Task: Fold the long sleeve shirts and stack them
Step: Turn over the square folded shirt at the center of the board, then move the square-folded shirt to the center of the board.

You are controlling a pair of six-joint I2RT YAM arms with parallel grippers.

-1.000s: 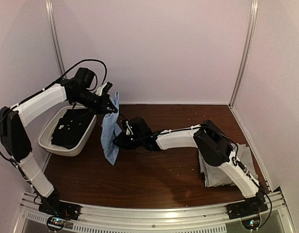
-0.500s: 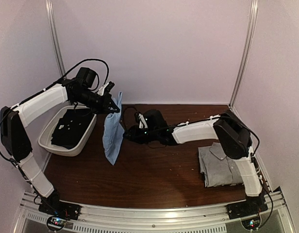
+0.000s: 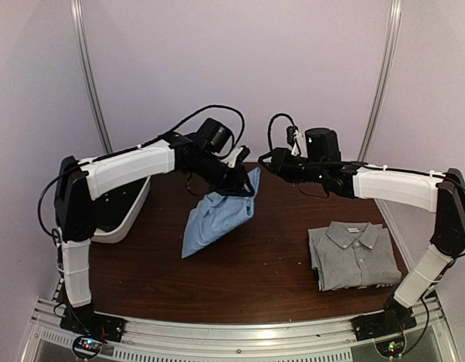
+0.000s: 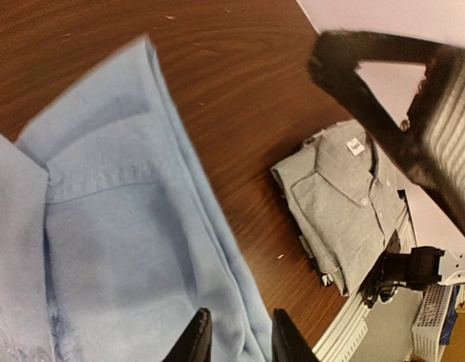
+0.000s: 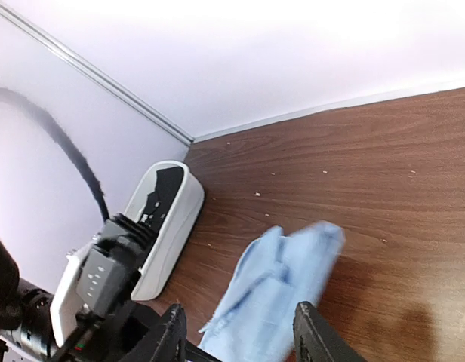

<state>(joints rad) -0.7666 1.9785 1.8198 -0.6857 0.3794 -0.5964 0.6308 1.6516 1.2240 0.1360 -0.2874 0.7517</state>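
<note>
Fingers [image 4: 199, 343] of the left gripper [image 3: 244, 181] stand a little apart with blue cloth showing in the gap between them. Whether they pinch that cloth or merely flank it cannot be told. The light blue shirt [image 3: 217, 215] rises to a peak right at that gripper, above the middle of the worktop [image 3: 255, 283]. From there it slopes down and to the left, and its lower end rests on the brown wood. The left wrist view shows it bunched in soft folds, with a seam running across it. The right gripper [image 3: 272, 162] hangs in the air just to the right of the shirt's peak, apart from it. Its fingers [image 5: 170, 335] are spread with nothing held between them, and they look down on the blue cloth. The grey shirt [image 3: 353, 253] lies folded flat on the right side of the worktop, well apart from the blue one. Its collar is turned toward the back wall and its short button placket faces up. A white bin [image 5: 168, 219] with something dark inside sits at the left edge, partly hidden behind the left arm.
</note>
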